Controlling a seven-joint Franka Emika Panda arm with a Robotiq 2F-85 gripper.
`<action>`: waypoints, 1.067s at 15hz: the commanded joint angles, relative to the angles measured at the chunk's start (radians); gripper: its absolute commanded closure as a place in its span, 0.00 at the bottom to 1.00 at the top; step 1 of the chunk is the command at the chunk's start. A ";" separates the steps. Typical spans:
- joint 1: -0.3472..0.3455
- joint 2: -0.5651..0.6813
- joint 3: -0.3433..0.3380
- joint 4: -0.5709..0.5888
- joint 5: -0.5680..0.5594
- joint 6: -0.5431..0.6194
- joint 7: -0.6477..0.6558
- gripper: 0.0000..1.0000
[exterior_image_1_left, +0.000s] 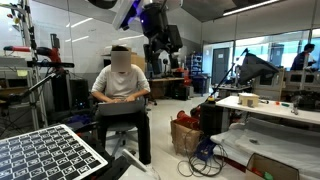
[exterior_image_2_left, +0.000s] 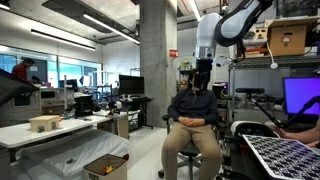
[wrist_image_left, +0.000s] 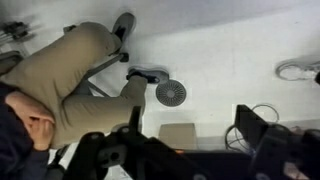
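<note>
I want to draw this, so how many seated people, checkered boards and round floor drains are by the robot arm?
Seated person in tan trousers: 1
Black-and-white checkered flat board: 1
Round grey metal floor drain: 1
Seated person in black trousers: 1
Total: 4

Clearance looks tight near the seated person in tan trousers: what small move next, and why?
I'd probably raise the gripper a little. In an exterior view it seems to hang close above the seated person, and the wrist view shows their legs below the apart, empty jaws.
</note>
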 joint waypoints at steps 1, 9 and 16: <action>-0.013 -0.087 0.017 -0.081 -0.024 0.011 0.013 0.00; -0.014 -0.113 0.038 -0.126 0.007 -0.003 -0.007 0.00; -0.014 -0.114 0.038 -0.126 0.007 -0.003 -0.008 0.00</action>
